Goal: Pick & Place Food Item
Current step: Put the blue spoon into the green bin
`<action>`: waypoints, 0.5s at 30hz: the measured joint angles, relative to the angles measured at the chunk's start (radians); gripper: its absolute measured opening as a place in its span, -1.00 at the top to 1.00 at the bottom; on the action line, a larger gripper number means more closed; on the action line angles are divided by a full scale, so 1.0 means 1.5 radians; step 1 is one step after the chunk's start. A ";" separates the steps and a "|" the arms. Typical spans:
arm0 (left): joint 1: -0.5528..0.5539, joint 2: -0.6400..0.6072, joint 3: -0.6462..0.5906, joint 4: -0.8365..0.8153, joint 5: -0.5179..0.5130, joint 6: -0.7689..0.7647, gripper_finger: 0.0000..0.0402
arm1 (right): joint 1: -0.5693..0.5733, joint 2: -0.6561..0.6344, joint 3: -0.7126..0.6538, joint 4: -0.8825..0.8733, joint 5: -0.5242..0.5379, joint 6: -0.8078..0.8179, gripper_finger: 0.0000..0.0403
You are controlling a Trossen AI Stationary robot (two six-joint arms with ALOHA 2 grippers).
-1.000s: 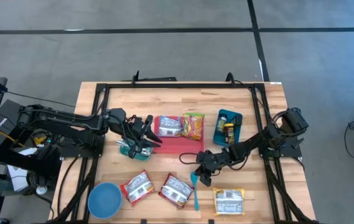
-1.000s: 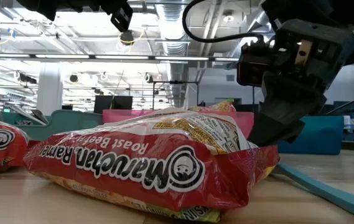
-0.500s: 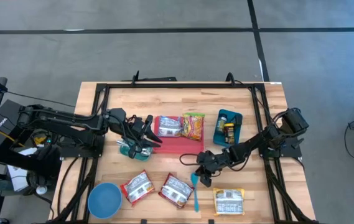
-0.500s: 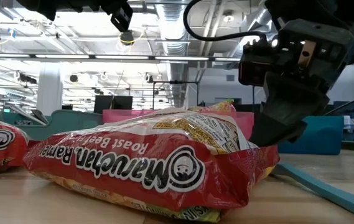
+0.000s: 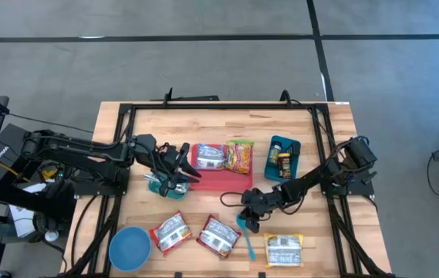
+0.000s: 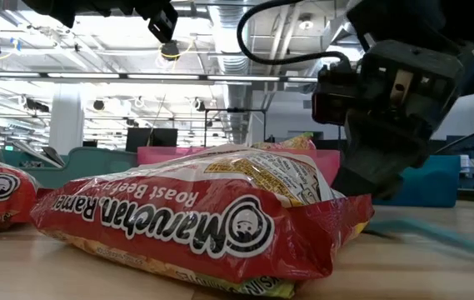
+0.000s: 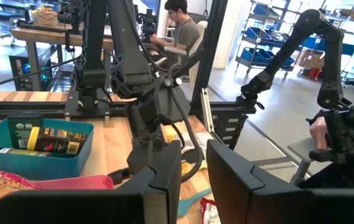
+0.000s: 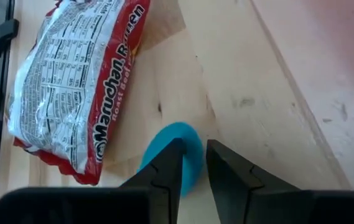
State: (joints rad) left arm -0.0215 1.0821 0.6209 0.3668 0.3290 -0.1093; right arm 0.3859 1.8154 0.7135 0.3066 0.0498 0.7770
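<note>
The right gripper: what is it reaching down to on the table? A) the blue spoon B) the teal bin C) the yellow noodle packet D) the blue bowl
A: the right gripper sits over the head of the blue spoon, whose round end shows between its fingers in the right wrist view.

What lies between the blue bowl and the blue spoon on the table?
In the high view, two red ramen packets lie side by side between the blue bowl and the blue spoon.

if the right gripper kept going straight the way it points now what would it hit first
Most likely the blue spoon: the right gripper points down at its bowl end on the table, with the red ramen packet lying off to one side. How close it is can't be judged.
</note>
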 joint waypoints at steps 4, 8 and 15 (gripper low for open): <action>0.000 0.000 0.000 0.000 0.000 0.000 0.64 | 0.000 -0.002 0.007 -0.008 -0.004 -0.016 0.65; 0.000 0.000 0.000 -0.001 0.000 0.000 0.64 | 0.000 -0.006 0.007 -0.015 -0.014 -0.017 0.65; 0.000 0.000 0.000 -0.001 0.000 0.000 0.64 | 0.000 -0.007 0.007 -0.023 -0.014 -0.019 0.70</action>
State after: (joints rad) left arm -0.0216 1.0821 0.6212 0.3660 0.3286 -0.1093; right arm 0.3855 1.8053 0.7242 0.2724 0.0284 0.7486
